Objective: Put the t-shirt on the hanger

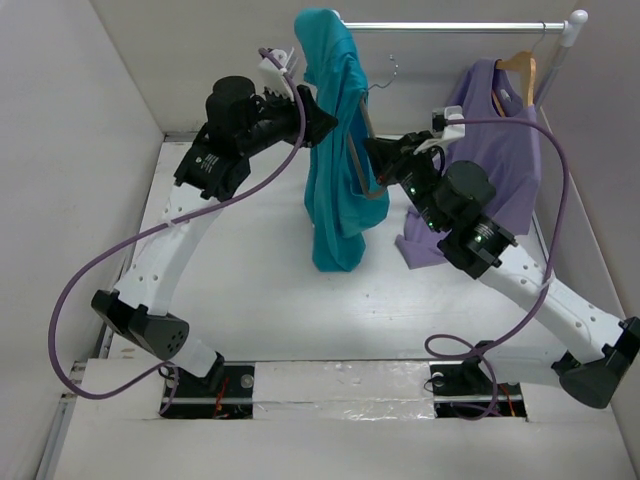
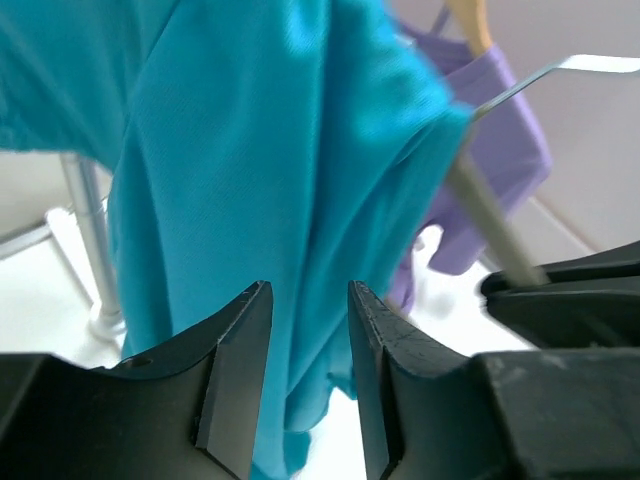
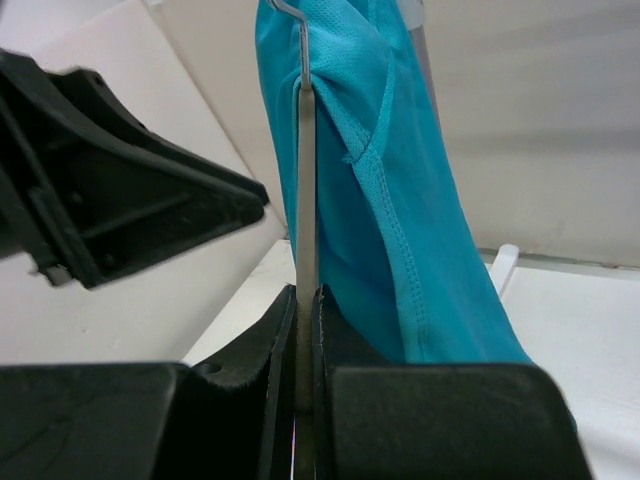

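Overhead view: I see 2 arms reaching toward the back of the white table (image 1: 250, 270), meeting at a teal short-sleeved cloth t-shirt (image 1: 335, 190) that hangs in a long bunched column in mid-air, just in front of a horizontal metal rail (image 1: 450, 26). The t-shirt is draped over a thin grey triangular hanger (image 3: 306, 200), and its lower edge hangs down close to the table; I cannot tell whether it touches.

Right wrist view: the right gripper (image 3: 305, 300) is clenched on the flat grey bar of the hanger. Both jaws are pressed against the bar, which rises upright out of the grip. The teal cloth lies against the right side of the bar, with a stitched hem running down it.

Left wrist view: the left gripper (image 2: 308, 295) has its jaws apart, with a clear gap between the 2 black fingers (image 2: 240, 370). The t-shirt fills the view just beyond the tips; I cannot tell whether any cloth sits between them. From above, this gripper sits at the left side of the t-shirt, near its top.

To the right, well apart from the t-shirt, a lilac short-sleeved top (image 1: 505, 150) hangs from the rail on a light wooden hanger (image 1: 520, 68).
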You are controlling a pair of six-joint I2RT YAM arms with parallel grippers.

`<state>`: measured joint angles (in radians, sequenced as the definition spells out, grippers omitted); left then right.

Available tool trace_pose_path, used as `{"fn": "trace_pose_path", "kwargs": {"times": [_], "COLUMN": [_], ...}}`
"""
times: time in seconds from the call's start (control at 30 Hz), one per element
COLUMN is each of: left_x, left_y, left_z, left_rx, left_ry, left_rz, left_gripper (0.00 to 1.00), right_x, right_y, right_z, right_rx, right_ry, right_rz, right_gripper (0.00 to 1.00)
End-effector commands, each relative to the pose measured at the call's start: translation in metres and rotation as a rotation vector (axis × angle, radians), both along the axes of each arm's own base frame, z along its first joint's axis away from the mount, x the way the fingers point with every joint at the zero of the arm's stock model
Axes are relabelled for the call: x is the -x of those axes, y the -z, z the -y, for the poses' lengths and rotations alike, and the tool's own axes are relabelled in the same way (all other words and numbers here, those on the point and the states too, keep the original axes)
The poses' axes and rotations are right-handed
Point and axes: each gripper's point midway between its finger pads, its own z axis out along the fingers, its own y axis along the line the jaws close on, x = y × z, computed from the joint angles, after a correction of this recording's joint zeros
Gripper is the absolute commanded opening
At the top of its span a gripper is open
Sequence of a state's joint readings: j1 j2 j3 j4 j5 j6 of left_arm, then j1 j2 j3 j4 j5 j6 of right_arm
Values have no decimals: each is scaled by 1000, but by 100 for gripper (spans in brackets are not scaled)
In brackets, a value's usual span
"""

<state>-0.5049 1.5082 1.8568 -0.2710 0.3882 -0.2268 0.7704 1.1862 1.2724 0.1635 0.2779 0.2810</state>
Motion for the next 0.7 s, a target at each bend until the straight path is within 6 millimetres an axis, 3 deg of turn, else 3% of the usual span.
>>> {"fn": "trace_pose_path", "kwargs": {"times": [0.0,0.13,0.2,0.23,0.27,0.3,0.33,0.47,0.67], "left_x": [-1,-18,-27,-8,-3,2,6,20,17], "left_y": [-16,-15,-15,-14,-15,-9,-19,-17,-12], "left_z": [-7,-6,-7,18,26,28,34,55,85], "left_rx": [-4,-79,-204,-220,-216,-212,-154,-71,-111], "left_ry": [-32,-89,-266,-217,-217,-227,-217,-123,-113], "left_rz": [108,146,215,237,248,239,262,195,194], "left_gripper": [34,36,36,36,35,35,35,38,44], "right_x": [13,11,6,-1,8,10,18,31,41], "right_y": [-45,-31,-17,1,1,4,8,17,10], "right_z": [8,15,33,37,58,66,74,82,82], "right_rx": [-104,-115,-95,-73,-69,-65,-64,-57,-88], "right_ry": [-52,-83,-50,-30,3,18,26,18,-7], "right_rz": [54,-24,-71,-111,-116,-122,-124,-152,-148], "right_gripper": [0,0,0,0,0,0,0,0,0]}}
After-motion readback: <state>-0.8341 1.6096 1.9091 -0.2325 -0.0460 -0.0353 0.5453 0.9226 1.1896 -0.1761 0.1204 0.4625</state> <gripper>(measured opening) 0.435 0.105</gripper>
